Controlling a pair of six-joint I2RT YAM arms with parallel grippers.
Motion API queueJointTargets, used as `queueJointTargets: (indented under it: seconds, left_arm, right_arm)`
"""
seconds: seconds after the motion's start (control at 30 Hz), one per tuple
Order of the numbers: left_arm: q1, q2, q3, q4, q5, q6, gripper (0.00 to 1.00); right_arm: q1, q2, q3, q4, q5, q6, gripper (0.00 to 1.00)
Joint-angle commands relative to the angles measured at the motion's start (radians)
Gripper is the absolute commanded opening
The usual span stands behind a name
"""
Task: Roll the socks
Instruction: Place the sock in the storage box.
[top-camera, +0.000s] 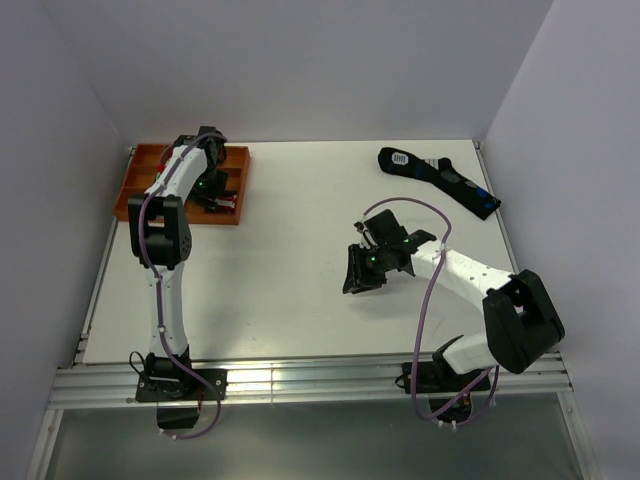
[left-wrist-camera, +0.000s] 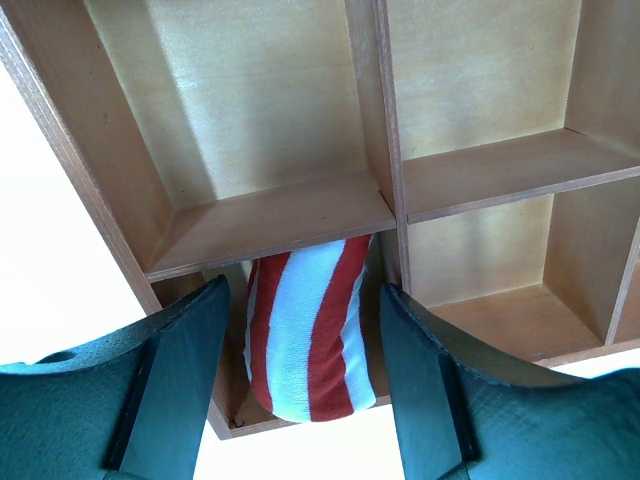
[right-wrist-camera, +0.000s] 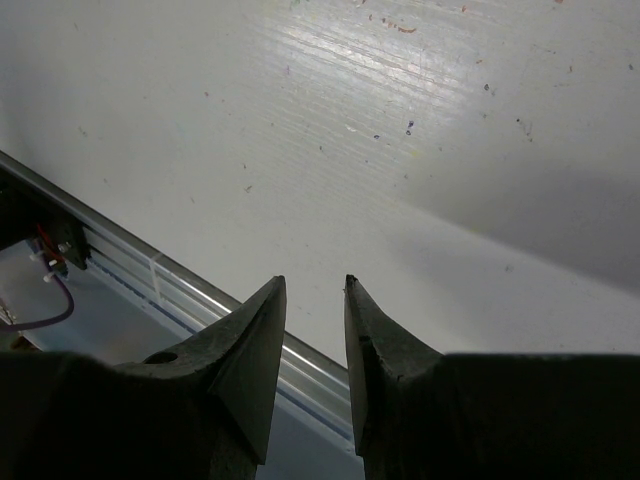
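Left tool (left-wrist-camera: 300, 288) wide apart over the wooden tray (left-wrist-camera: 270, 220), straddling the rolled socks (left-wrist-camera: 305, 340) in its near compartment, top end hidden by a divider; right tool (right-wrist-camera: 313, 285) barely apart, empty, angled at the worktop (right-wrist-camera: 400, 150).

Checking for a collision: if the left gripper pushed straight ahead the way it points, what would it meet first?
Most likely the red-and-white striped sock, lying in the wooden divided tray between the fingers of the open left gripper; depth is unclear.

The socks (left-wrist-camera: 305, 340) lie in the tray (top-camera: 130, 182) (table's far left).
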Motion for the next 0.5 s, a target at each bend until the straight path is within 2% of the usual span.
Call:
queueJointTargets:
  seconds: [0.0, 0.4, 0.47]
  left_arm:
    - [0.004, -0.020, 0.023, -0.020, -0.016, -0.002, 0.68]
    - [-0.001, -0.115, 0.000, 0.013, 0.002, 0.036, 0.71]
    - [-0.001, -0.135, -0.005, 0.020, 0.005, 0.044, 0.75]
  right_arm:
    - [-0.005, -0.007, -0.001, 0.034, 0.001, -0.010, 0.37]
    - [-0.005, -0.017, 0.008, 0.035, 0.012, -0.006, 0.38]
    - [-0.007, -0.017, 0.013, 0.032, 0.014, -0.007, 0.38]
